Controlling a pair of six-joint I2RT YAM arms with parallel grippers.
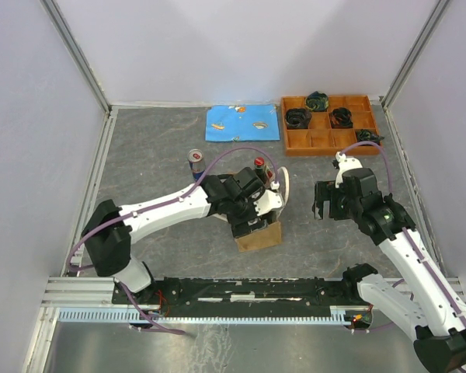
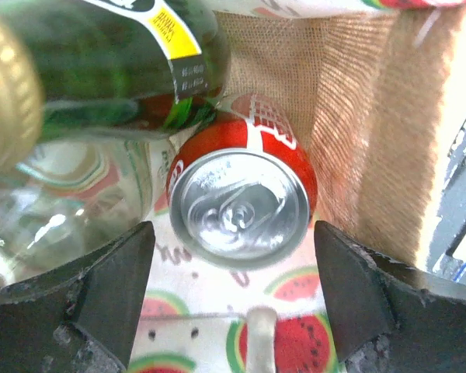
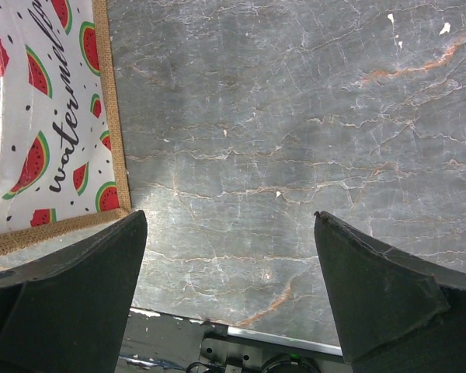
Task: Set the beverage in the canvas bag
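From above, the canvas bag point(image 1: 262, 237) is sitting mid-table under the left arm point(image 1: 179, 206). At the left wrist, the left gripper point(image 2: 231, 227) is gaping around the red can point(image 2: 241, 206) inside the bag (seemingly untouched); lifting out crookedly risks catching the bottle point(image 2: 116, 70) leaning at 11 o'clock. At the right wrist, the right gripper point(image 3: 229, 217) is hanging wide over bare table point(image 3: 295, 116), bag edge at 9 o'clock.

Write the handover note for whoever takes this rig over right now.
Left hand: open at the canvas bag mouth, fingers either side of the red can, gaps on both sides.
Right hand: open, empty, over bare table right of the bag.
Things: the red can stands upright in the bag, next to a tilted green bottle. Another can stands on the table behind the left arm.
Done: red can bagged, not gripped.
Left: lift the left hand clear; the table can probably goes next.
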